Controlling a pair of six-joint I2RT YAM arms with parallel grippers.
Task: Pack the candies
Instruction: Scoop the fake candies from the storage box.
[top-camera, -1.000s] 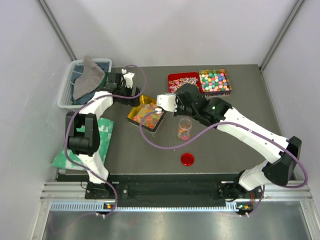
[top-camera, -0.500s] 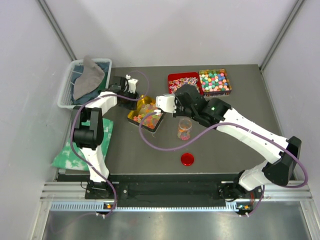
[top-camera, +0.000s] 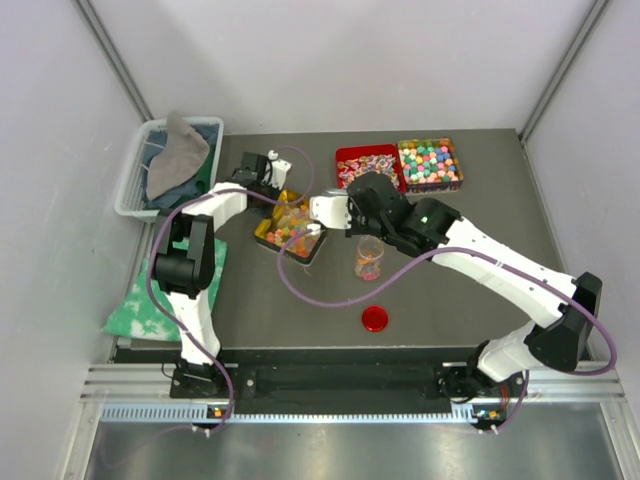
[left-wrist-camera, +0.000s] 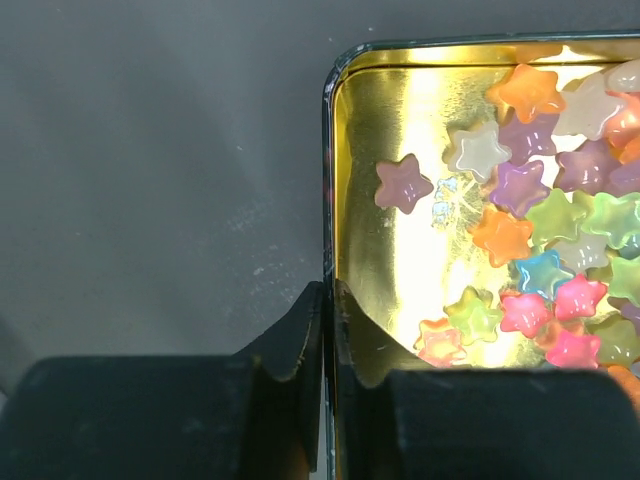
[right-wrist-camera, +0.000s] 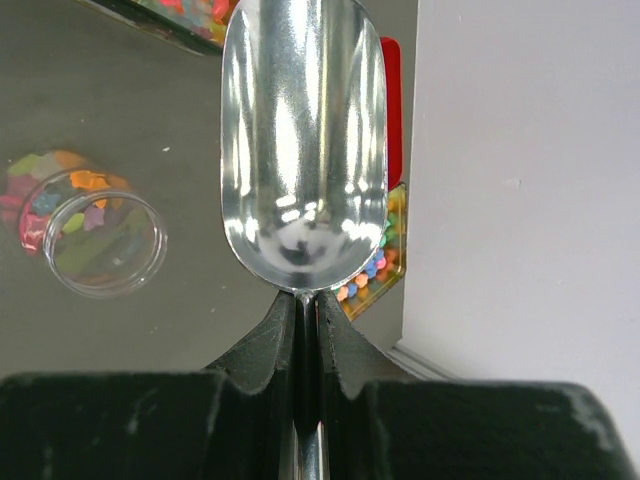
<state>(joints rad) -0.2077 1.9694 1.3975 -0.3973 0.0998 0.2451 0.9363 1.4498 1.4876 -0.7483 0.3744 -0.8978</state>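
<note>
At the centre-left of the tabletop (top-camera: 430, 325), a gold tin (left-wrist-camera: 390, 260) is seen; translucent star candies (left-wrist-camera: 540, 240) are heaped toward its 3 o'clock side in the left wrist view, with one purple star lying apart on the bare gold floor. The tin's rim is pinched by the left end effector (left-wrist-camera: 327, 300), which is closed on it with one finger outside the wall and one inside. The right end effector (right-wrist-camera: 305, 310) is clamped on the handle of a metal scoop (right-wrist-camera: 302, 140); the scoop's bowl is shown empty, and from overhead it is seen at the tin's 3 o'clock corner; whether it touches the candies cannot be told.

A clear jar (top-camera: 368, 258) is placed at 4 o'clock of the tin, apart from it, its mouth uncovered; a few coloured candies (right-wrist-camera: 40, 195) are seen in its bottom. A red round lid (top-camera: 375, 319) is laid flat at 6 o'clock of the jar, well apart from it.

At 12 o'clock of the jar, by the far edge, a red tray (top-camera: 350, 152) of pink-white pieces (top-camera: 368, 165) is partly hidden by the right arm; a second tin (top-camera: 432, 189) of round pastel balls (top-camera: 430, 163) is set against its 3 o'clock side.

At the 10 o'clock corner a pale basket (top-camera: 135, 175) is found with a grey cloth (top-camera: 178, 150) draped in it; a green patterned sheet (top-camera: 130, 315) is spread at 8 o'clock beside the left arm.
</note>
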